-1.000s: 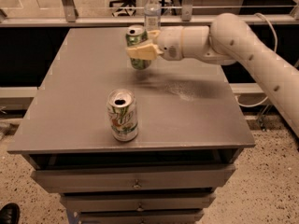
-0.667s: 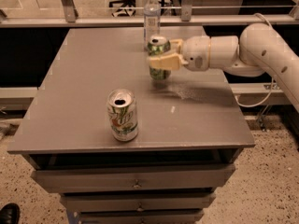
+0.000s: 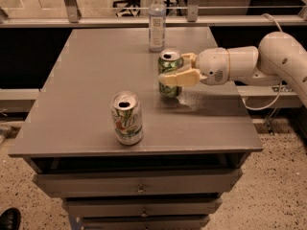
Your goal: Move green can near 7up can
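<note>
The green can (image 3: 169, 63) is dark green with a silver top and stands upright near the middle of the grey table (image 3: 86, 75). My gripper (image 3: 173, 69) reaches in from the right and is shut on the green can, one finger in front of it and one behind. The 7up can (image 3: 127, 118) is mostly white with a green and red logo. It stands upright near the table's front edge, to the left of and nearer than the green can, about a can's height away from it.
A clear plastic water bottle (image 3: 156, 20) stands at the back of the table, just behind the green can. My white arm (image 3: 268, 63) stretches over the table's right side. Drawers (image 3: 139, 186) sit under the tabletop. A rail runs behind the table.
My gripper has carried the green can from the back of the table toward the front and right, down to the middle, closer to the 7up can.
</note>
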Available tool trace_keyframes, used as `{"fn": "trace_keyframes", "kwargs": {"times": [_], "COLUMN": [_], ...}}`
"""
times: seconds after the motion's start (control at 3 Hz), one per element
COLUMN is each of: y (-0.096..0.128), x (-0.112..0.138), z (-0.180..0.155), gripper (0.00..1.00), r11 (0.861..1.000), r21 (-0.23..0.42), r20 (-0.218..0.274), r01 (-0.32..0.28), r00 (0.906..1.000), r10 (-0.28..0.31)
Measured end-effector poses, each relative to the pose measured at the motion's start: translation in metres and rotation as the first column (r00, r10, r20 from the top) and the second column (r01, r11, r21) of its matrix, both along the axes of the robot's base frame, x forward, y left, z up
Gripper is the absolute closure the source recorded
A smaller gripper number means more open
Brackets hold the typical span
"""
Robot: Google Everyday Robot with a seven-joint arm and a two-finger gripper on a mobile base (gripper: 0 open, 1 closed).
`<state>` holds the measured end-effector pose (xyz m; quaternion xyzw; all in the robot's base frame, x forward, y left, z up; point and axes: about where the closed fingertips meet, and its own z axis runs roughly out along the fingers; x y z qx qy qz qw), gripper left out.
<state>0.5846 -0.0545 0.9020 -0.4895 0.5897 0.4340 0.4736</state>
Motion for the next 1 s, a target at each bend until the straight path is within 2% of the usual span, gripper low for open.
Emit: {"fn": "trace_keyframes", "kwargs": {"times": [0.33,0.67,1.0], "y": [0.020,0.045,0.057], "x": [-0.024,-0.044,-0.055], "z": [0.001,0.002,0.000], "gripper": [1.00,1.00,1.00], "r11": [0.994,0.970,0.946], "r21": [0.028,0.070,0.085], "r20": [-0.011,0.002,0.014], "r01": [-0.107,-0.235,-0.313], "r00": [0.9941,0.9720,0.9496], "r10": [0.107,0.235,0.313]}}
